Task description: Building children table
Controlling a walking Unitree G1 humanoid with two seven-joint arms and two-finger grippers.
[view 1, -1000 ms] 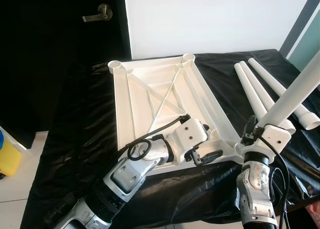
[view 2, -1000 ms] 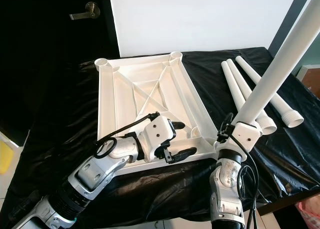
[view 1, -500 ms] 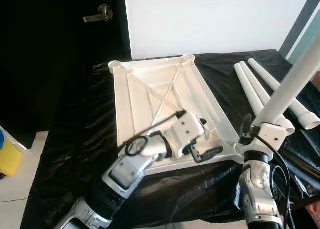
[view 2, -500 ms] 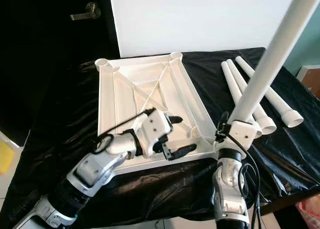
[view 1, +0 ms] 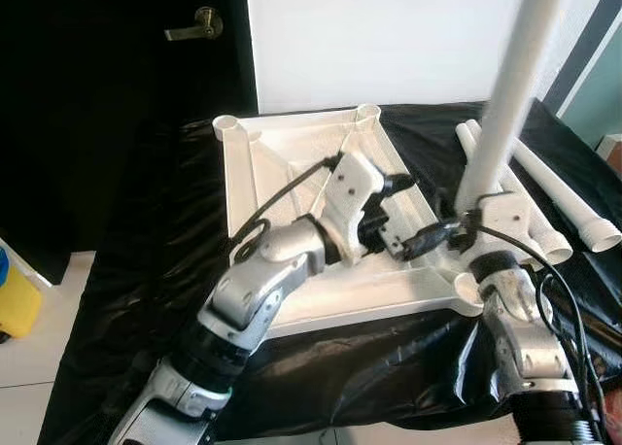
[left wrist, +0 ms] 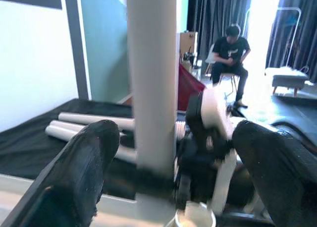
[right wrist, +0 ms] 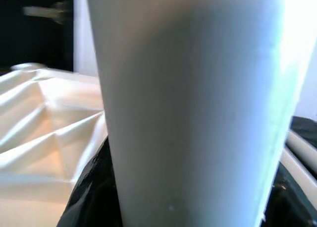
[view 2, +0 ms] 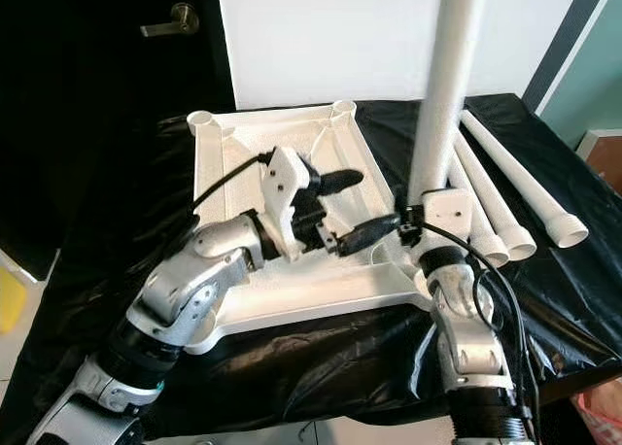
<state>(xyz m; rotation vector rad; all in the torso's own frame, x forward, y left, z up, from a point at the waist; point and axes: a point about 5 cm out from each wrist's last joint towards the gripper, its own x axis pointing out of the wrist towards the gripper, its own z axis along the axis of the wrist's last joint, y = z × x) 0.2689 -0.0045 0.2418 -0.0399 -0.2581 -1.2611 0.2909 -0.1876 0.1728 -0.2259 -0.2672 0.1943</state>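
While I watch, right gripper (view 2: 420,233) clamps upright white leg (view 2: 445,90) over tabletop's (view 1: 292,163) 4 o'clock corner | left gripper (view 2: 355,210) spread wide beside it | spare legs (view 2: 515,197) at 3 o'clock

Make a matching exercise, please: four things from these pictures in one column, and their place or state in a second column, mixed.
Things:
1. table top
2. held leg
3. spare legs
4. left end effector

States:
A. lying side by side on the black cover
B. open, fingers still short of a white tube
C. upside down, ribs showing
D. standing nearly upright in the right end effector

Pairs: 1-C, 2-D, 3-A, 4-B
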